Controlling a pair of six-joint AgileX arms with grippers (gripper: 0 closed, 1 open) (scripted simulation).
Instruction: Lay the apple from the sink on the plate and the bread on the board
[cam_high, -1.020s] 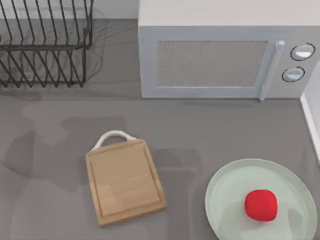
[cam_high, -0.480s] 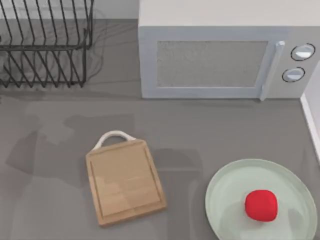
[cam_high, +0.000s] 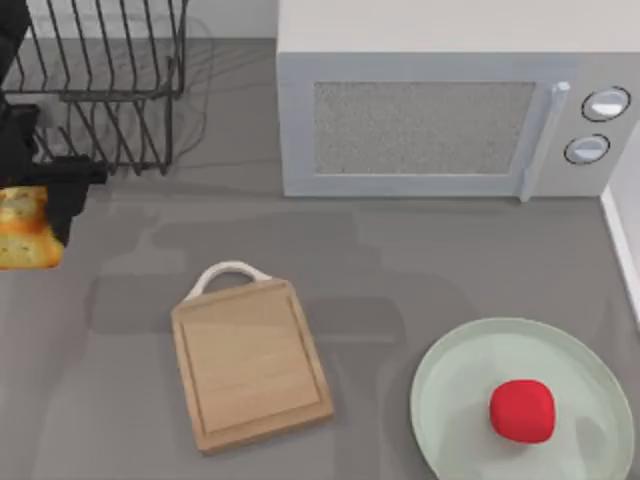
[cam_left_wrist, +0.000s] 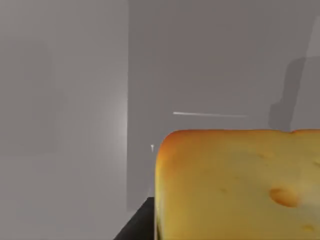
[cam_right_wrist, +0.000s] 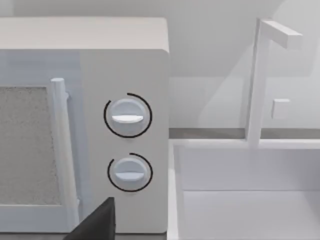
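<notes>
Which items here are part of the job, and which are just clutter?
Job:
- apple, on the plate
- bread, held by the left gripper at the table's left edge
- board, bare

Just there:
- microwave
- dish rack
- sink

We see bare table (cam_high: 400, 260) between the board (cam_high: 250, 365) and the microwave (cam_high: 450, 100), and open grey counter left of the board. The rack (cam_high: 90, 90) blocks the far left corner; the plate (cam_high: 450, 400) with the apple (cam_high: 522, 410) fills the near right.
</notes>
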